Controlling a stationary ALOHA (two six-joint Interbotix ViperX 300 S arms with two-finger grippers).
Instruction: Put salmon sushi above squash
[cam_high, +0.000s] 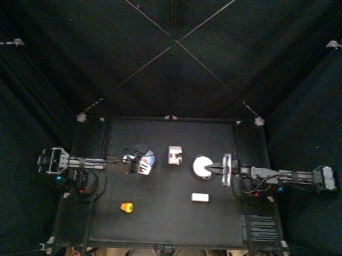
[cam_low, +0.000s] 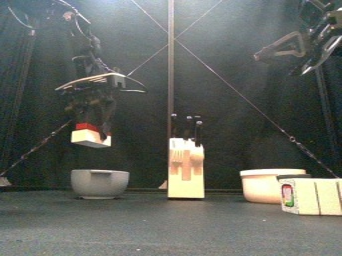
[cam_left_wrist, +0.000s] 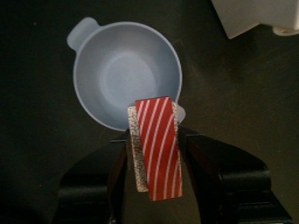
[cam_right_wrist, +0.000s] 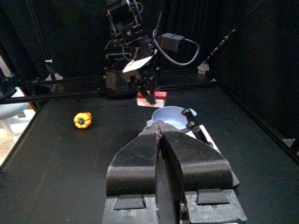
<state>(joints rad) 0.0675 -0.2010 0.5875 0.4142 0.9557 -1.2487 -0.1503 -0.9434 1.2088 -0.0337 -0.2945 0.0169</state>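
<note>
Gripping the salmon sushi (cam_left_wrist: 156, 147) between its two black jaws, the left pincer (cam_left_wrist: 158, 166) hangs in the air above the bench (cam_low: 147, 225), the striped orange top of the piece facing the wrist camera and a whitish layer showing along one edge. Directly beneath the held piece sits a pale blue round bowl (cam_left_wrist: 126, 73) with a small tab on its rim; from the front, the sushi (cam_low: 90, 134) is raised clear of that bowl (cam_low: 99, 182). Beyond the bowl, near the bench's middle, stands a white knife block (cam_low: 186, 168) with dark handles. The squash (cam_right_wrist: 82, 119), a small yellow lump, lies on the dark bench surface well apart from the bowl, toward the front edge in the overhead view (cam_high: 127, 207). The right pincer (cam_right_wrist: 163, 140) is raised on the far side of the knife block, its jaws pressed together and holding nothing. Black curtains close in the bench at the back, left and right.
</note>
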